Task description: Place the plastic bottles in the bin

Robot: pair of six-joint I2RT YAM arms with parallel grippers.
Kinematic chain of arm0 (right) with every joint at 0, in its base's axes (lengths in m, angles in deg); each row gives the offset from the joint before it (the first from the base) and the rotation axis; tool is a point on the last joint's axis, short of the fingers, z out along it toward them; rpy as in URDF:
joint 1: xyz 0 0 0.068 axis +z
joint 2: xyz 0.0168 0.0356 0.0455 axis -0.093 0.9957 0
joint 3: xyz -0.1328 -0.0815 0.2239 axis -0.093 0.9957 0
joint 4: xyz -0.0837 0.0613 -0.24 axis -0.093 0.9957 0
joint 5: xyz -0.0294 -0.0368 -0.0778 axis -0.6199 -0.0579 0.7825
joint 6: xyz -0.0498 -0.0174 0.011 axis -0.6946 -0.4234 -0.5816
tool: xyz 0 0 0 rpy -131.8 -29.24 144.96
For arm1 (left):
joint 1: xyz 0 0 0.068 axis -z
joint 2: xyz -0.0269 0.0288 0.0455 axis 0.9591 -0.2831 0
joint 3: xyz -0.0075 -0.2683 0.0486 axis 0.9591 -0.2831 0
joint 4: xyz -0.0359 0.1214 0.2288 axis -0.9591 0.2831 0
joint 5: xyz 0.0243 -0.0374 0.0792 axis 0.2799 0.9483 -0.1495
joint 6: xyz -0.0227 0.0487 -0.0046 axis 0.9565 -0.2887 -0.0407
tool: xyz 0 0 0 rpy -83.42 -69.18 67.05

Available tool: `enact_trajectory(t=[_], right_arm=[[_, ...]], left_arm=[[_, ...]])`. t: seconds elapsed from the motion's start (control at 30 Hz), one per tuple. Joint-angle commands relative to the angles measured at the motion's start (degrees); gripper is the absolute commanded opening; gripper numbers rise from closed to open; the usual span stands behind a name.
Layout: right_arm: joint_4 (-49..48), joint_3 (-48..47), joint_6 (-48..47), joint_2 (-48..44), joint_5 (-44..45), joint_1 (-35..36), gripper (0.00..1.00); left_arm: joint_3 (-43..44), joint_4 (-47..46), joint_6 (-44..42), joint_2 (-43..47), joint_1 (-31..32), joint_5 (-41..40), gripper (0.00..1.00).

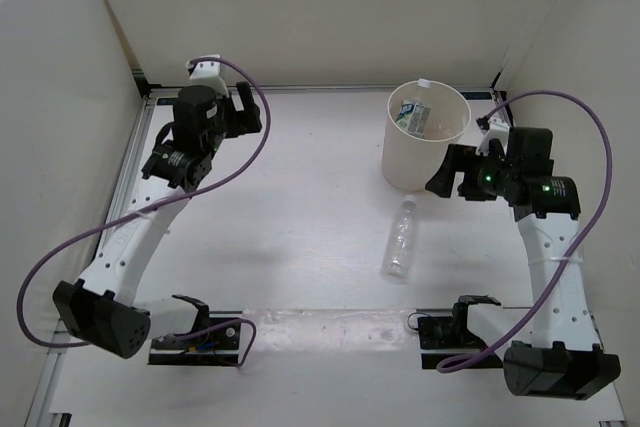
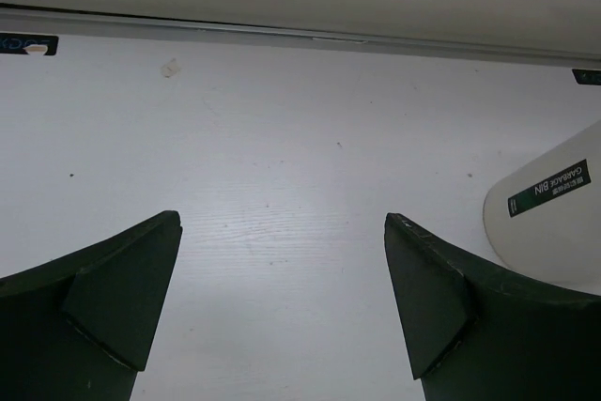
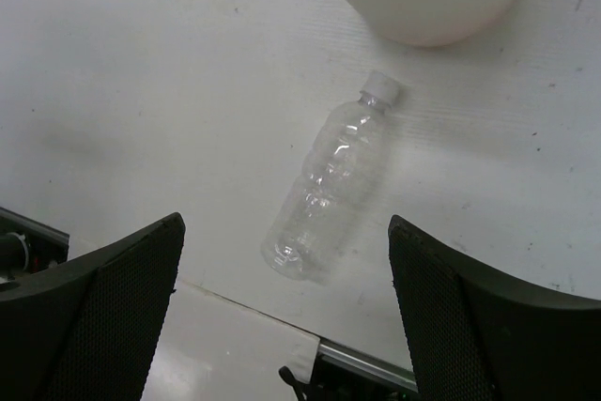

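From above, the bin stands upright at the far right of the table. Through its mouth shows a labelled bottle, white and green. The walls hide whatever lies deeper. A clear bottle lies on its side on the table just in front of the bin, cap towards it and not touching it. The right gripper is beside the bin's right wall. Its dark fingers overlap the wall's outline, so their spread cannot be read here. The left gripper is at the far left by the back rail, well apart from bin and bottle.

In the left wrist view the fingers stand wide apart with only bare table between them. The bin is cut off at the right edge. Only a curved slice of wall shows, with a green label reading "GARBAGE BIN".

In the right wrist view the fingers are also spread and hold nothing. The clear bottle lies beyond the tips, framed between them, its white cap towards the bin's base. The top edge crops the bin, and the bottle's see-through body is faint against the white table.
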State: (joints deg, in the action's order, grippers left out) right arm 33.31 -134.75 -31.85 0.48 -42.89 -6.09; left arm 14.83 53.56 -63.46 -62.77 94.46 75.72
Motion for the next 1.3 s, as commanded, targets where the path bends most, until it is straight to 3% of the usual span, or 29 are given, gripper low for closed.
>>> enact_trajectory(t=[0.0, 0.27, 0.37, 0.47, 0.57, 0.7, 0.77, 0.8, 0.93, 1.1, 1.27], right_arm=[[1.7, 4.5, -0.1, -2.3, -2.9, -0.7, 0.90], [-1.2, 12.9, 3.1, -3.7, -0.5, 5.1, 0.90], [-3.6, 17.7, 6.5, -3.1, 3.5, 5.3, 0.90], [-5.9, 21.0, 8.9, -1.7, 4.4, 6.9, 0.90], [-10.9, 23.5, 12.0, 0.9, 4.4, 11.0, 0.90], [-12.8, 23.5, 9.8, 7.0, 4.0, 16.0, 0.90], [-13.5, 24.1, 8.7, 13.0, -2.1, 11.7, 0.77], [-14.9, 25.0, 7.5, 13.8, -4.9, 9.7, 0.74], [-13.1, 25.8, 5.3, 18.4, -6.6, 2.8, 0.80], [-14.5, 24.0, 5.9, 19.8, -4.0, 7.0, 0.89], [-14.7, 21.7, 5.5, 21.9, -2.8, 7.5, 0.89]], left_arm=[[-2.8, 1.9, 0.9, 3.6, -0.3, -1.4, 0.99], [-8.6, 3.1, -2.3, 10.5, 0.6, -1.5, 0.99], [-13.0, 0.9, -8.2, 13.2, 7.4, -11.4, 0.99], [-10.7, 7.5, -5.4, 14.2, 8.7, -14.0, 0.99], [-13.1, 6.5, -4.9, 16.9, 8.3, -14.3, 0.99], [-13.3, 11.7, 1.1, 20.3, 6.7, -17.9, 0.99], [-13.1, 14.5, 1.3, 21.3, 6.6, -17.5, 0.99], [-13.3, 15.1, 1.4, 21.8, 6.6, -17.5, 0.99], [-14.3, 20.2, 7.4, 24.2, 6.3, -21.6, 0.99], [-16.3, 23.0, 10.3, 27.3, 6.2, -22.5, 0.99], [-16.4, 24.2, 10.8, 27.3, 6.2, -23.3, 0.99]])
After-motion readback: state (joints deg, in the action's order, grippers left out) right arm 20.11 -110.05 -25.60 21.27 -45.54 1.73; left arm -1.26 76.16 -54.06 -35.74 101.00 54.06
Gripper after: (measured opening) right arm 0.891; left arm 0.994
